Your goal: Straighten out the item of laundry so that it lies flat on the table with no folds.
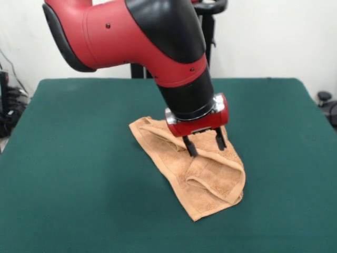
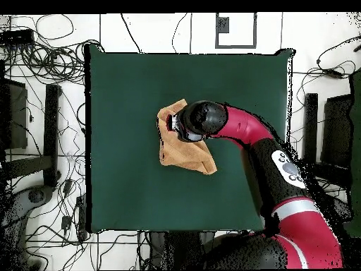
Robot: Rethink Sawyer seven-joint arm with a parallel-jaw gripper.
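The orange-tan terry hand towel (image 1: 197, 171) lies folded and bunched mid-way across the dark green felt table (image 1: 79, 174). The tool (image 1: 205, 143), fingers apart, hovers over a ridge; a shallow pinch could catch two layers, dragging folds along.

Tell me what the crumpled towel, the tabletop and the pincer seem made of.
Towel: soft looped terry cloth, likely cotton; nubby matte pile, limp folds.
Tabletop: dark green felt-like fabric; flat, no shine.
Pincer: open black fingers, probably hard plastic or metal; the red housing above is glossy.
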